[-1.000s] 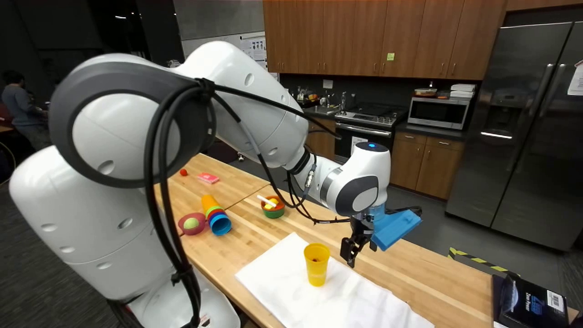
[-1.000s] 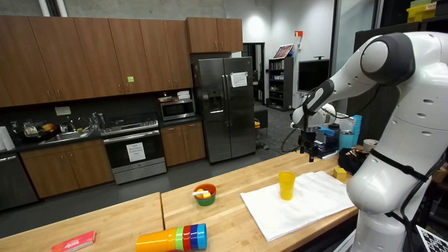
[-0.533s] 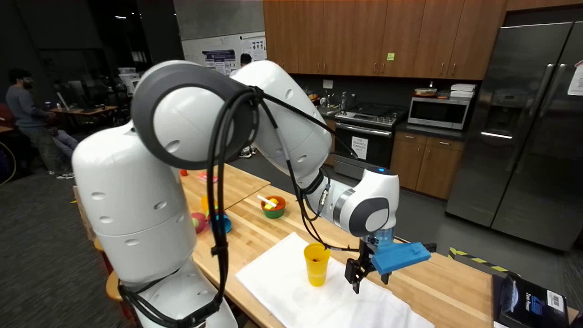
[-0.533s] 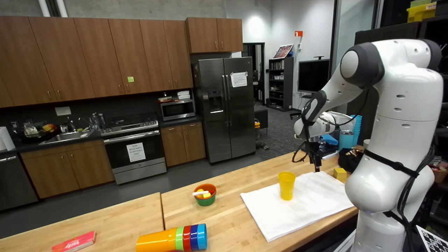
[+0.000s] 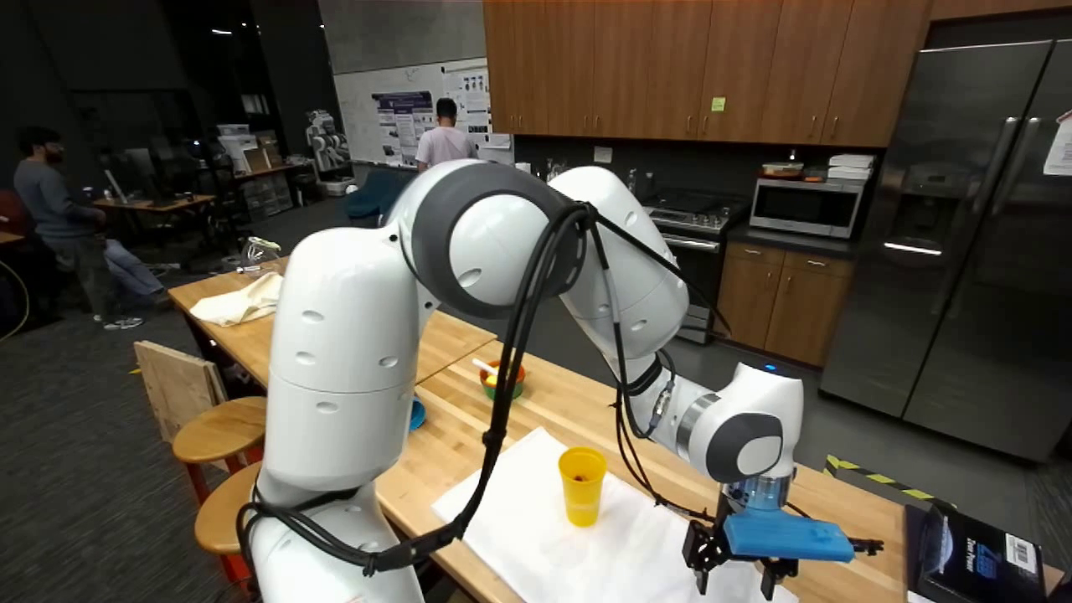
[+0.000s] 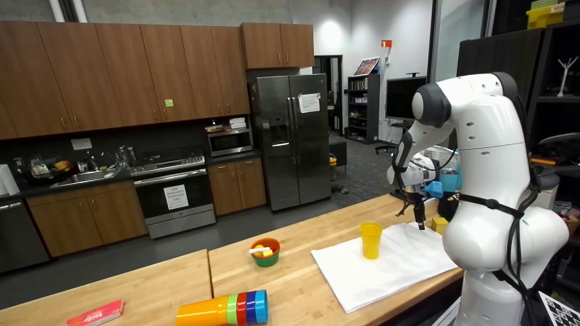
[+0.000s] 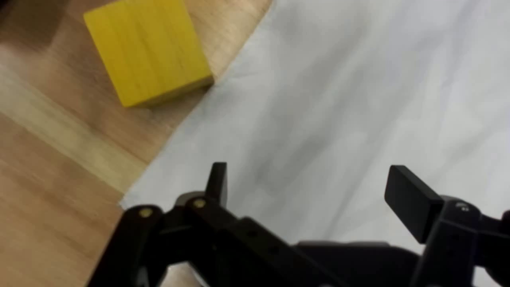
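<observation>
Yellow block [image 7: 149, 52] to one side of spread fingers [image 7: 412, 203]

The sheet [image 7: 318, 119] lies flat, with creases, on the table [image 6: 294, 271], probably to make a plain ground and protect what is under it. The cup [image 5: 583, 498] stands upright on it in both exterior views, mouth up, perhaps so that its dark contents [image 5: 579, 478], too small to name, stay inside. The bowl [image 6: 266, 261] sits off the sheet, in an exterior view with loose pieces [image 6: 268, 253] in it; its walls presumably keep them from rolling about. Nested cups [image 6: 204, 312] lie on their side, likely stacked that way to save room. The block rests on the table just beside the sheet, a flat face down, which should keep it steady; whether its corner touches the sheet's edge cannot be told.

Over the sheet the gripper [image 5: 735, 584] points down, its fingers well apart with nothing between them. In the wrist view, the block lies toward the upper left, past the finger on that side and outside the gap, touching neither finger. Beneath the gap lies the sheet, and the fingers are clear above it. The cup stands farther off than the block, outside that view.
</observation>
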`<move>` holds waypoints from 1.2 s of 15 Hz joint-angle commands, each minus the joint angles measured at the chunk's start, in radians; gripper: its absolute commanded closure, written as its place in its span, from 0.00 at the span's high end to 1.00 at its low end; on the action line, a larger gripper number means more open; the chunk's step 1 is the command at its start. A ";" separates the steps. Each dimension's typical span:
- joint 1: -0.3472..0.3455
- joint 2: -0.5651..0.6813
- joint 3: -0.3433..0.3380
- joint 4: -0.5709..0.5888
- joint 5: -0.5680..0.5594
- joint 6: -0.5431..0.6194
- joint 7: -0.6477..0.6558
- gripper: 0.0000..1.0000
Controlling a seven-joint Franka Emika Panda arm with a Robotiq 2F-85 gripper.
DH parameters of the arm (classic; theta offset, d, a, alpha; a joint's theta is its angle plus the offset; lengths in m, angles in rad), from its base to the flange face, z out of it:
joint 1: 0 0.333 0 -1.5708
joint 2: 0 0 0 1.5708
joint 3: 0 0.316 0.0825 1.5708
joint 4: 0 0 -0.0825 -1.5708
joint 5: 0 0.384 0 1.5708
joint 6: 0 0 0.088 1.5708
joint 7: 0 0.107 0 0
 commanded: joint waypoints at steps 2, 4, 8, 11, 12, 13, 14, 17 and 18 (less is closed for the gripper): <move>-0.086 0.018 0.012 0.118 0.056 -0.088 0.004 1.00; -0.108 0.023 0.007 0.156 0.064 -0.096 0.015 1.00; -0.131 0.024 0.010 0.170 0.053 -0.081 0.005 1.00; -0.137 0.025 0.011 0.172 0.054 -0.081 0.002 1.00; -0.136 0.025 0.013 0.170 0.054 -0.081 0.003 1.00; -0.134 0.025 0.015 0.169 0.054 -0.081 0.003 1.00; -0.133 0.025 0.016 0.169 0.054 -0.081 0.003 1.00; -0.134 0.025 0.016 0.169 0.054 -0.081 0.003 1.00; -0.134 0.025 0.016 0.169 0.054 -0.080 0.003 1.00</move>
